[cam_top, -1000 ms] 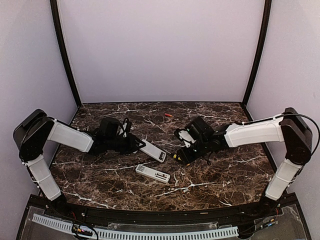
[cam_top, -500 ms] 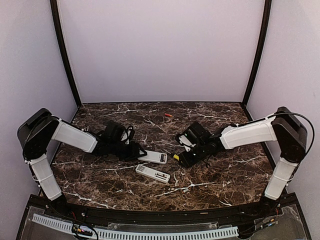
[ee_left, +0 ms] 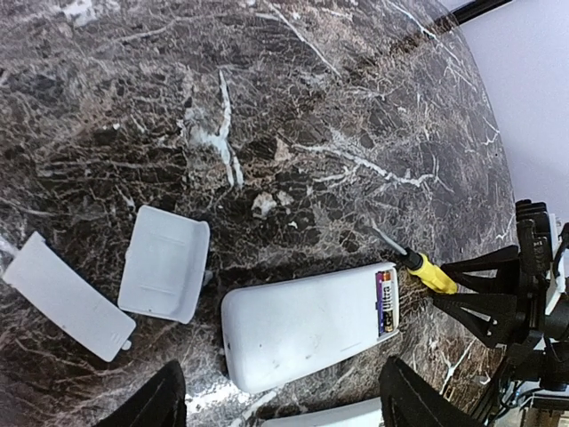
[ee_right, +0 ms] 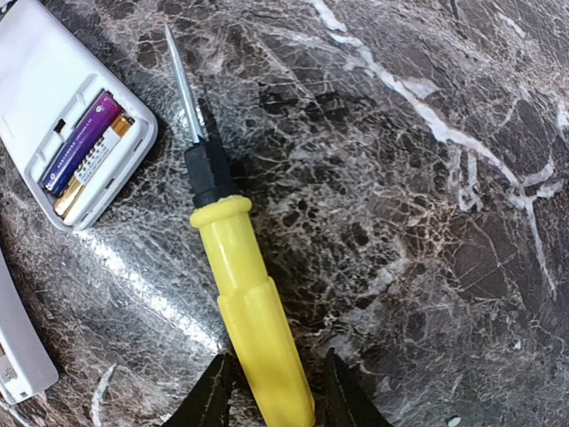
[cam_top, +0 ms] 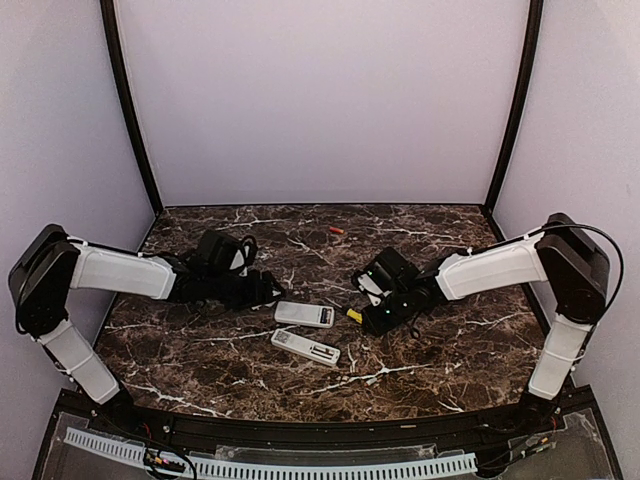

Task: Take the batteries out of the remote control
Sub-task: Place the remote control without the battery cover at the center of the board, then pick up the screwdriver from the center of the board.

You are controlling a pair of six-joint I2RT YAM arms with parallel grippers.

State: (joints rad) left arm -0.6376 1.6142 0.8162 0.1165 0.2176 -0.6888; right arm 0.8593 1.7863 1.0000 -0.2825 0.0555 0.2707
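A white remote control (ee_left: 311, 325) lies back-up on the marble, its end compartment open with batteries (ee_left: 385, 302) inside. From the right wrist they show as a purple cell (ee_right: 80, 142) beside a gold-and-white one (ee_right: 93, 165). My left gripper (ee_left: 284, 411) is open, its fingers wide on either side of the remote's near end without touching it. My right gripper (ee_right: 277, 396) straddles the handle of a yellow screwdriver (ee_right: 253, 311) lying on the table, with a narrow gap still showing at the right finger. A reddish battery (cam_top: 336, 231) lies far back.
Two flat pale cover plates (ee_left: 164, 262) (ee_left: 67, 296) lie left of the remote. A second white remote (cam_top: 305, 348) lies nearer the front edge. The screwdriver's metal tip (ee_right: 182, 84) points past the open compartment.
My left gripper opened, let go of the remote and drew back left; the remote now lies flat. My right gripper's fingers narrowed around the yellow handle.
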